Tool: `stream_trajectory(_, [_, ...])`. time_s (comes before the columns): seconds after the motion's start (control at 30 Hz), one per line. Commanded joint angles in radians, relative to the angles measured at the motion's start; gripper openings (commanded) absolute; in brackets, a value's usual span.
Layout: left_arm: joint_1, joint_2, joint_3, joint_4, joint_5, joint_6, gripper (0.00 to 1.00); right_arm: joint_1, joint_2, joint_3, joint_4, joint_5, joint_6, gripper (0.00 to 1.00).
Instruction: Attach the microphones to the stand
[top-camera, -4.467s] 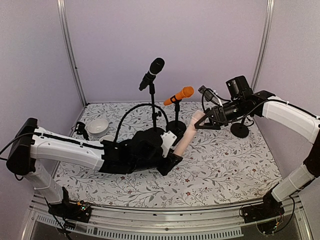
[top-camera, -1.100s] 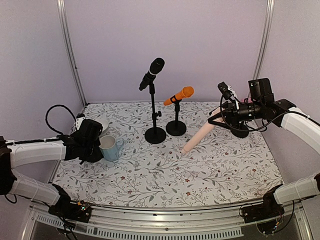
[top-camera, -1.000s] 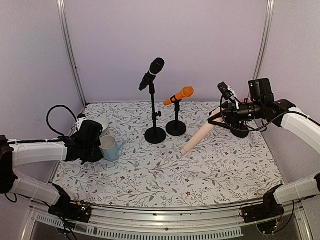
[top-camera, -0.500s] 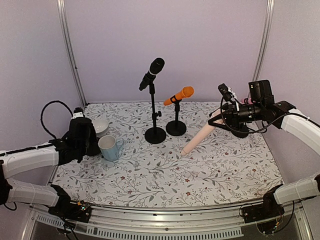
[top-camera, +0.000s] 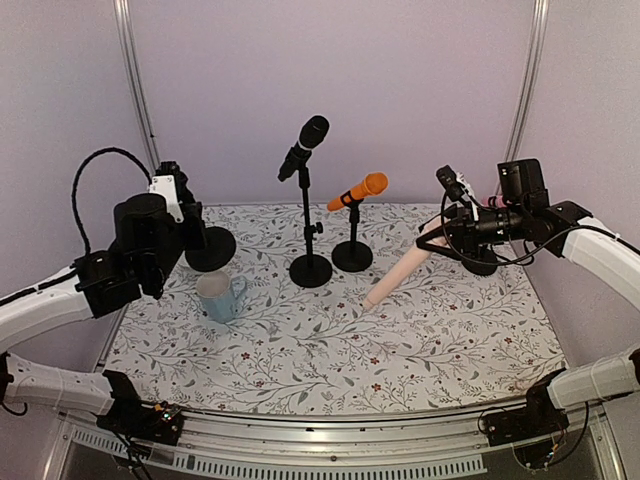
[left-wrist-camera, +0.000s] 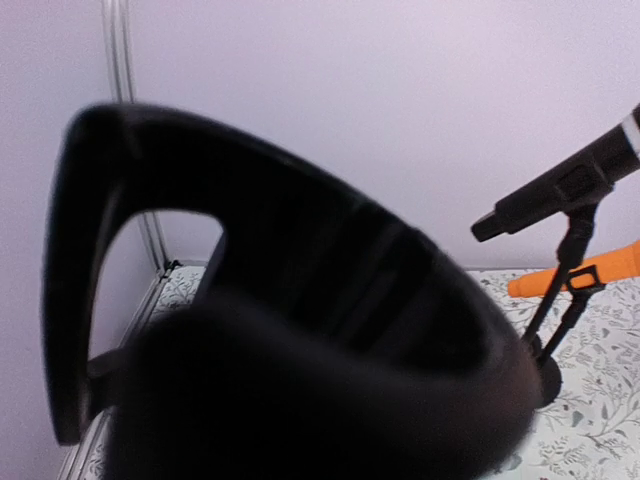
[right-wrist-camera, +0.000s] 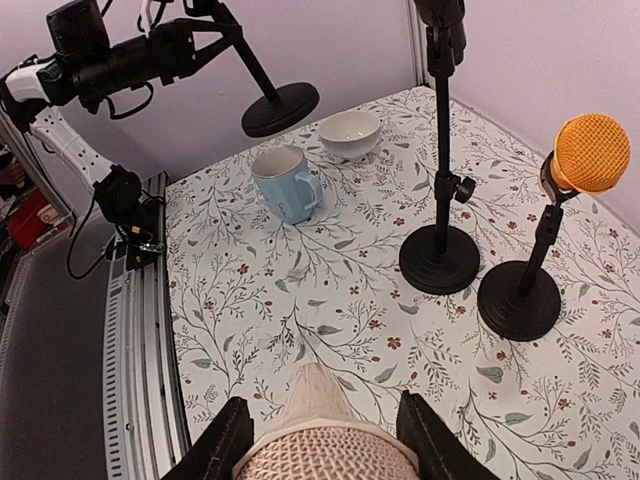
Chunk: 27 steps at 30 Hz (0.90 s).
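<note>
Beige-pink microphone (top-camera: 398, 268): slanted, tail end clear of the bench (top-camera: 300, 350), head raised. The right pincer (top-camera: 432, 238) is clamped on the head, with one finger (right-wrist-camera: 222, 442) on each side in the right wrist view.

Black microphone (top-camera: 305, 145): seated in the clip of the tall stand (top-camera: 308, 230) at centre rear, head angled up.

Orange microphone (top-camera: 358, 190): seated on the short stand (top-camera: 352, 250) just right of the tall one.

Empty stand (top-camera: 210, 248): clear of the bench and tilted. The left pincer (top-camera: 178, 212) is clenched round its pole, round base toward the rear.

Blue-and-white mug (top-camera: 220, 296): upright near the raised base. A white bowl (right-wrist-camera: 348, 132) sits behind it.

Left wrist view: mostly filled by a blurred dark shape.
</note>
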Motion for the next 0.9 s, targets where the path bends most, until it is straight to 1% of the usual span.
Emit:
stream_trajectory(0.0, [-0.101, 0.038, 0.092, 0.031, -0.018, 0.053, 0.0, -0.005, -0.011, 0.051, 0.001, 0.021, 0.0, 0.06])
stream_trajectory(0.1, [-0.162, 0.073, 0.102, 0.062, 0.072, 0.032, 0.0, -0.005, -0.011, 0.072, -0.013, 0.032, -0.003, 0.04])
stream_trajectory(0.17, [-0.214, 0.113, 0.11, 0.083, 0.105, 0.019, 0.0, -0.004, -0.011, 0.088, -0.025, 0.045, -0.01, 0.01])
stream_trajectory(0.27, [-0.288, 0.201, 0.133, 0.116, 0.181, 0.027, 0.0, -0.005, -0.013, 0.112, -0.044, 0.062, -0.015, 0.0])
stream_trajectory(0.37, [-0.35, 0.297, 0.154, 0.157, 0.25, 0.046, 0.0, -0.007, -0.018, 0.177, -0.067, 0.069, -0.013, 0.0])
stream_trajectory(0.47, [-0.375, 0.385, 0.166, 0.191, 0.302, 0.025, 0.0, -0.006, -0.029, 0.225, -0.081, 0.064, -0.006, 0.0])
stream_trajectory(0.57, [-0.381, 0.44, 0.154, 0.267, 0.382, 0.011, 0.0, -0.007, -0.046, 0.252, -0.092, 0.054, 0.001, 0.0])
stream_trajectory(0.73, [-0.382, 0.517, 0.113, 0.474, 0.538, 0.038, 0.0, -0.006, -0.069, 0.254, -0.107, 0.025, 0.004, 0.0])
stream_trajectory(0.87, [-0.383, 0.614, 0.152, 0.518, 0.568, 0.062, 0.0, -0.007, -0.081, 0.252, -0.109, 0.013, -0.001, 0.0])
